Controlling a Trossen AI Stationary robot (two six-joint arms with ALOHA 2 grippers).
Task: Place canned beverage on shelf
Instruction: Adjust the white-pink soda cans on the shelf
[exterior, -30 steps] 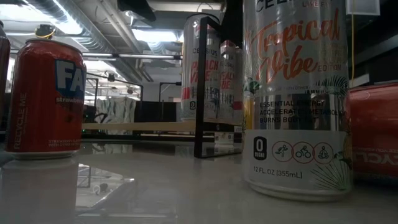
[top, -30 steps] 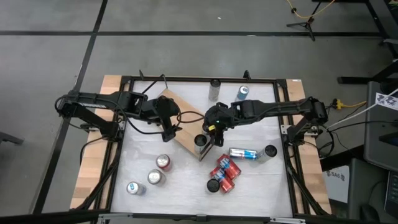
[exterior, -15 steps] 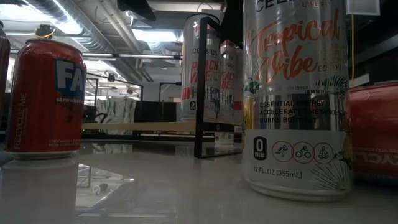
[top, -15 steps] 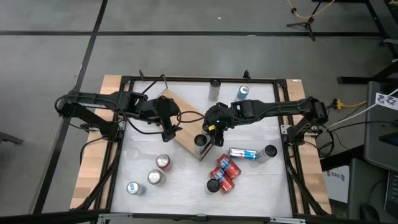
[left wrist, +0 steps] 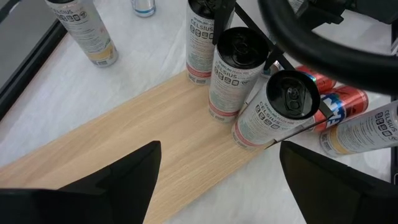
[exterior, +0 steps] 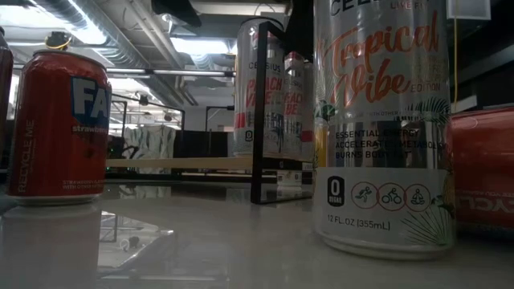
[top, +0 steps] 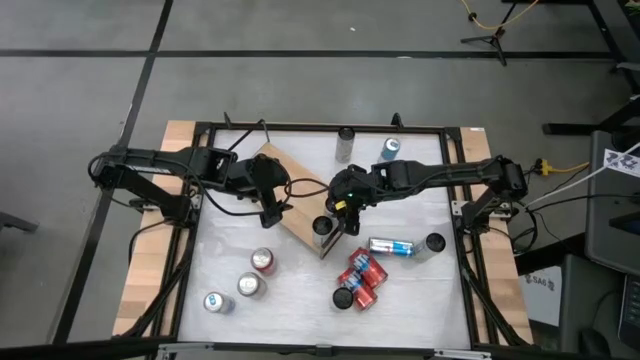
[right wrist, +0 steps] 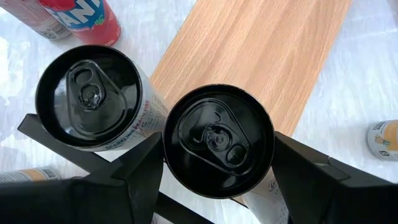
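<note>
The shelf [top: 298, 222] is a light-wood board on a black wire frame, lying slantwise mid-table. Three tall white cans stand in a row on its near-right end. The nearest one [left wrist: 273, 115] is at the corner, the middle one [left wrist: 236, 78] is between my right gripper's fingers, and the third [left wrist: 199, 46] is behind it. My right gripper [top: 345, 212] comes from the table's right and is shut on the middle can [right wrist: 217, 140]. My left gripper [left wrist: 217, 186] hangs open above the board's bare middle [left wrist: 124, 143], touching nothing. My right gripper pinches the middle can at its top, just under the rim [right wrist: 169, 144], with one finger [right wrist: 140, 177] on each side. The fingers slant down from the table's right. The can stands upright with its base on the shelf board [left wrist: 217, 115].
Loose cans are spread over the white table. A red Fanta can [top: 262, 261] and two silver ones [top: 250, 285] stand near left. Red cans [top: 358, 275] and a lying can [top: 392, 246] are near right, and two more cans [top: 345, 143] stand at the far edge.
</note>
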